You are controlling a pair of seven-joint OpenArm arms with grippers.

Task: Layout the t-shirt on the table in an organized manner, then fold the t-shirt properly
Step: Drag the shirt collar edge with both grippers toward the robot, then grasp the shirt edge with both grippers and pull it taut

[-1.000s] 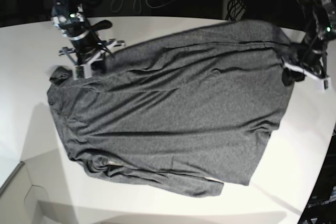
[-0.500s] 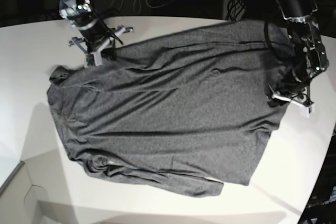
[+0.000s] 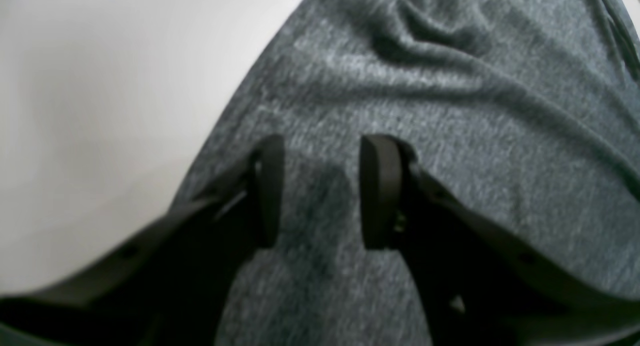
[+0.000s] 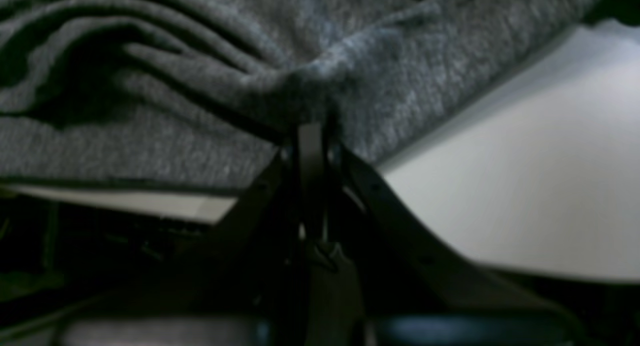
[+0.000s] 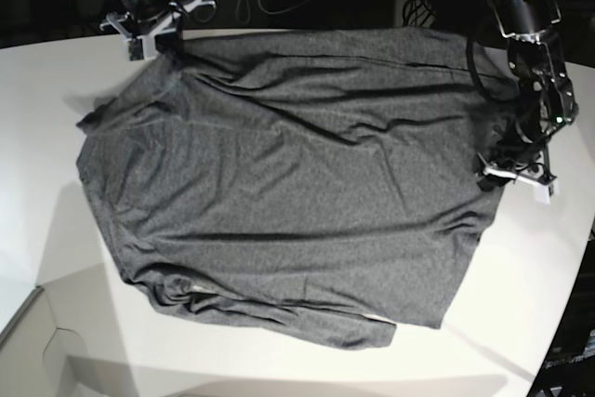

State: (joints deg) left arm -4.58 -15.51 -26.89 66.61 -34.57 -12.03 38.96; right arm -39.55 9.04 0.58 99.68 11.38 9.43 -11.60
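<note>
One t-shirt (image 5: 288,183), one table (image 5: 46,137), two tools: left tool (image 3: 320,191), right tool (image 4: 312,136).

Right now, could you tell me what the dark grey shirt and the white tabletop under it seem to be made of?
The dark heather-grey t-shirt looks like soft knit fabric, probably cotton jersey: flecked, matte, falling into loose folds. The smooth white table looks like matte laminate or painted board; it is even and shows only soft reflections, so I cannot tell which.

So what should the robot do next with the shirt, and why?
Probably close the left gripper on the t-shirt. Its jaws stand open over the cloth near the edge, holding nothing, while the right gripper already pinches the far edge by the table rim. Then both arms could stretch it flat.
</note>
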